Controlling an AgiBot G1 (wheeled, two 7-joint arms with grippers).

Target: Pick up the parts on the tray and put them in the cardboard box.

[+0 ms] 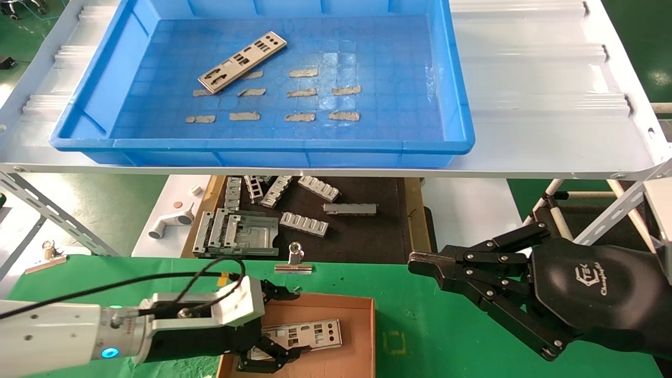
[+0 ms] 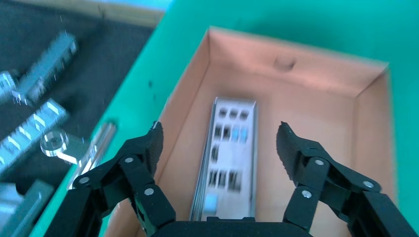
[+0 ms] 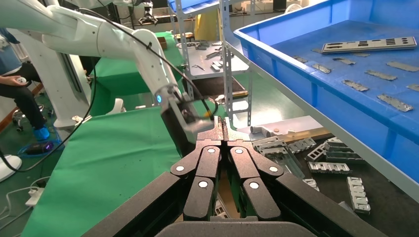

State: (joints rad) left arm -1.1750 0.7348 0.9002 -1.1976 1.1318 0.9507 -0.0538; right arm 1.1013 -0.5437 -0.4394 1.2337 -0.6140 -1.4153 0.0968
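Note:
One silver part [image 1: 242, 62] lies at an angle in the back left of the blue tray [image 1: 262, 146] on the raised white shelf. The same part [image 3: 369, 45] and tray [image 3: 296, 59] show in the right wrist view. Below, on the green table, the cardboard box [image 1: 354, 352] holds a silver part [image 1: 310, 334] lying flat on its floor. My left gripper [image 1: 286, 325] hovers open just over that part [image 2: 228, 158], one finger on each side, touching nothing. My right gripper [image 1: 420, 261] is shut and empty, held in the air to the right of the box.
Several torn tan tape strips [image 1: 303, 73] dot the tray floor. Grey ribbed brackets [image 1: 304, 223] lie on a black mat under the shelf. A metal clip [image 1: 295, 261] sits just behind the box. A slanted shelf brace [image 1: 609, 210] runs near the right arm.

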